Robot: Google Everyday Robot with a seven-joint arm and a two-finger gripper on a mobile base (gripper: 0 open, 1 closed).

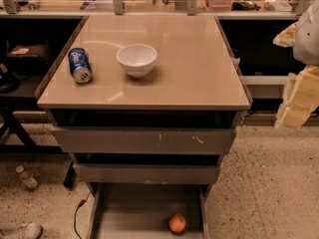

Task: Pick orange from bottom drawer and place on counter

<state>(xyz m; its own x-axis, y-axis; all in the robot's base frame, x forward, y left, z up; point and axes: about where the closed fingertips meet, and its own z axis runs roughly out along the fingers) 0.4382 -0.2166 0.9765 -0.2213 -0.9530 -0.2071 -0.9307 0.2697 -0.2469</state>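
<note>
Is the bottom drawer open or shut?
Open: the drawer is pulled out, and the orange lies on its floor. The pincer hangs at the right, beside the counter.

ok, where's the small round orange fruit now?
Camera view, bottom centre: the small round orange sits on the open grey bottom drawer's floor, near its right wall; the gripper hangs at the right edge.

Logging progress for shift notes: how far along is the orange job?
Done: the bottom drawer stands open. In hand: nothing; the gripper hangs right of the counter, well above the drawer. Left: the orange lies on the drawer floor, toward its right side, so reaching in, grasping, lifting and setting it on the counter all remain.
</note>
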